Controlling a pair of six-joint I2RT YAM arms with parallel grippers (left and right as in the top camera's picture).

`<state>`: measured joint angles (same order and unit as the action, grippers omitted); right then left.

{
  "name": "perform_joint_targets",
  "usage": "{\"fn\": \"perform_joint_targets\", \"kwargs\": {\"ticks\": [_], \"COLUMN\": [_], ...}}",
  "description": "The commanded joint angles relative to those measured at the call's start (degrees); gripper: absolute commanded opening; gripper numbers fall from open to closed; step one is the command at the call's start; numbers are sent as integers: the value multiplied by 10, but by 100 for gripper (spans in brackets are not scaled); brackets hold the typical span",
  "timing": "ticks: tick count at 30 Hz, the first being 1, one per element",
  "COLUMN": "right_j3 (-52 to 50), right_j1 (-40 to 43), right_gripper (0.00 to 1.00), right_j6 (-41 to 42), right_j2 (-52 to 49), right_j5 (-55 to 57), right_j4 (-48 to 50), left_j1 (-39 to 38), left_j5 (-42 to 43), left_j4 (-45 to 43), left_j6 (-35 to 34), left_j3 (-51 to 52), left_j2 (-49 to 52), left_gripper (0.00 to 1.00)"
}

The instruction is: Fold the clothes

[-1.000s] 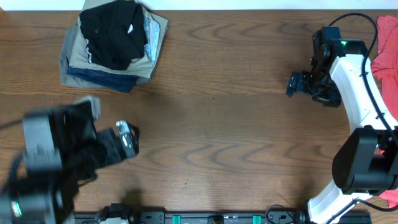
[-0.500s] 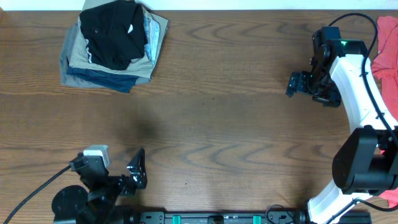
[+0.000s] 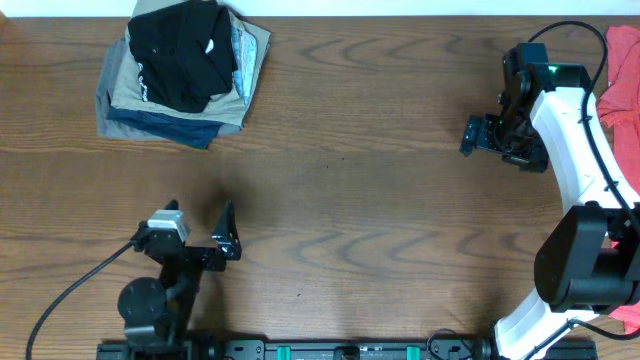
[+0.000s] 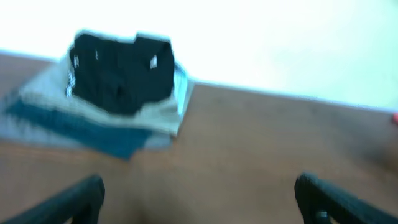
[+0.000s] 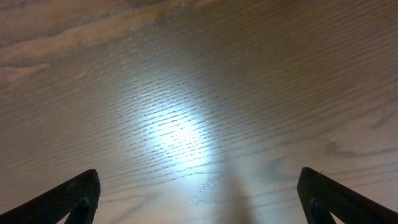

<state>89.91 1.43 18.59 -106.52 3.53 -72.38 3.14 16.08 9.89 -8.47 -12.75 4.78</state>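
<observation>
The black short-sleeved shirt (image 3: 183,53) with a small white mark lies folded on top of a stack of clothes at the far left of the table. It also shows, blurred, in the left wrist view (image 4: 121,71). My left gripper (image 3: 226,232) is open and empty near the front left, well short of the stack. In its wrist view its fingers (image 4: 199,199) stand wide apart over bare wood. My right gripper (image 3: 469,135) is open and empty at the far right, over bare wood (image 5: 199,196).
Under the black shirt lie folded khaki (image 3: 125,85) and blue-grey (image 3: 155,125) garments. A red garment (image 3: 622,75) lies at the right edge behind the right arm. The wooden table (image 3: 350,200) spans the view.
My left arm has pulled back toward the front edge and then moved a little toward the stack, its gripper still open. The right arm and the stack have not moved.
</observation>
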Motion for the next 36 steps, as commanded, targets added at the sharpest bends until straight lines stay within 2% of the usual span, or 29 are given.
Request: {"fn": "perform_joint_targets", "kwargs": {"ticks": [1, 13, 17, 22, 25, 30, 36], "right_j3": [2, 2, 2, 2, 2, 2, 2], "right_j1": [-3, -3, -3, -3, -3, -3, -3], "right_gripper": [99, 99, 99, 99, 99, 99, 99], "right_j6": [-7, -7, -7, -7, -7, -7, -7], "right_j2": [4, 4, 4, 4, 4, 4, 4], "right_j5": [7, 7, 7, 7, 7, 7, 7], "right_j4": [0, 0, 0, 0, 0, 0, 0], "left_j1": [-3, -3, -3, -3, -3, -3, -3], "left_j5": [-18, -120, -122, -123, -123, -124, -125], "left_j4": [-51, -103, -170, -186, -168, -58, -61], "left_j6": [9, 10, 9, 16, 16, 37, 37], "left_j3": [43, 98, 126, 125, 125, 125, 125], "left_j2": [-29, -47, -47, -47, -47, -46, -37], "left_gripper": [98, 98, 98, 98, 98, 98, 98]}}
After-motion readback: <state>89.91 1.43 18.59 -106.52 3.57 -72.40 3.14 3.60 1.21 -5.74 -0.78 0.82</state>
